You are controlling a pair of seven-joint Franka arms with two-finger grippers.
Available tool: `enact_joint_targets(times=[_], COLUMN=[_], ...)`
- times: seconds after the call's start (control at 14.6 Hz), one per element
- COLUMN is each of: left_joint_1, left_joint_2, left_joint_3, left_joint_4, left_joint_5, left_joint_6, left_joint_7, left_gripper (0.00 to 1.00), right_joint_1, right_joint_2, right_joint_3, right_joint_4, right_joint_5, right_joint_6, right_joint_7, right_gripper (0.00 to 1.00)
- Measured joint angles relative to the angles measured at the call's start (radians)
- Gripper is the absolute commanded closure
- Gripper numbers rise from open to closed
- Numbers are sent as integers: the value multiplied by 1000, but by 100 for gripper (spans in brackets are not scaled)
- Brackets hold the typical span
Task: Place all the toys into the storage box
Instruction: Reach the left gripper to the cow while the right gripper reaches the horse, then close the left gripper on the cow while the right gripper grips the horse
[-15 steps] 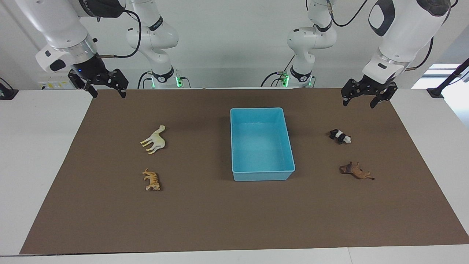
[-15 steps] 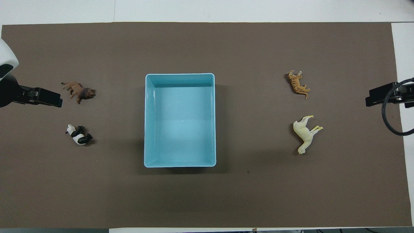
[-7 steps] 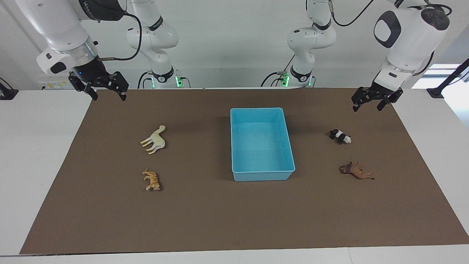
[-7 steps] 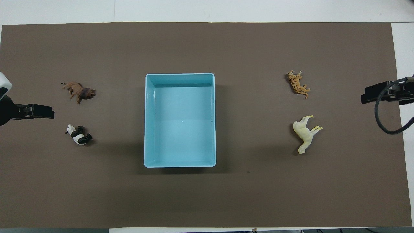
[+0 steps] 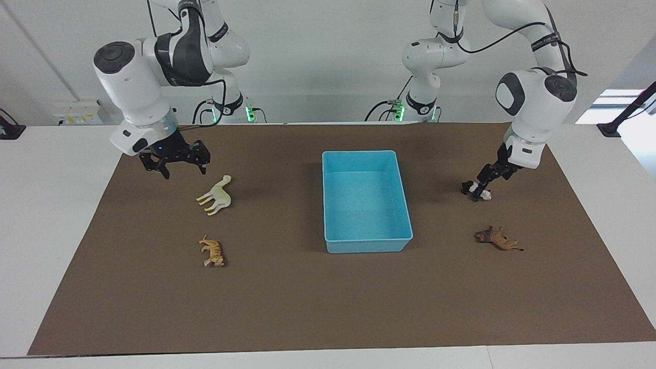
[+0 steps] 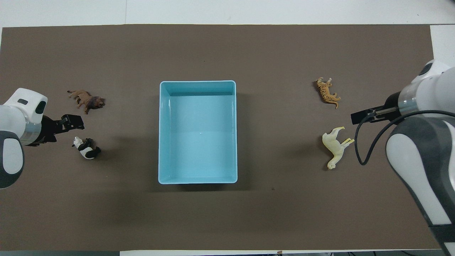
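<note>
A: Both arms have come down from the robots' edge of the mat. Facing view: left gripper (image 5: 484, 184), fingers apart, is still well above the panda (image 5: 476, 190), not touching it. Right gripper (image 5: 177, 163), fingers apart, hangs just beside the camel (image 5: 215, 195).

B: And the toys?

A: None stored; none has shifted. Tiger (image 5: 212, 251) and brown animal (image 5: 498, 239) lie untouched on the mat.

B: Overhead view?

A: Box (image 6: 162, 142) is empty mid-table. Left gripper (image 6: 73, 122) lies between brown animal (image 6: 86, 100) and panda (image 6: 86, 148); right gripper (image 6: 360, 116) between tiger (image 6: 328, 92) and camel (image 6: 335, 146). All four toys remain.
</note>
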Motion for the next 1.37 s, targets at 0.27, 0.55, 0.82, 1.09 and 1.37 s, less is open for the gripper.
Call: enact_joint_targets(times=[0.27,0.55,0.82,1.09,1.37], left_joint_1=[18,20,20,20,19], left_joint_2=[69,71,68,68,67], left_joint_3=[-1,-1,-4,-4,-6], left_joint_4=[-36,-94,-132,-189,-195], left_joint_5=[0,0,0,0,0], left_joint_6=[109,148,173,233,237], left_joint_7=[-142,-193,-201,-202,-202], left_gripper=[0,0,0,55,100], right_joint_1=[55,60,60,51,34], right_joint_2=[1,0,-2,-8,-10], right_joint_3=[1,-1,-1,-2,-2], right_joint_4=[-150,-275,-311,-365,-411], right_joint_5=[0,0,0,0,0], right_joint_6=[142,284,309,335,372], right_joint_7=[-130,-297,-329,-330,-331], right_gripper=[0,5,5,2,2])
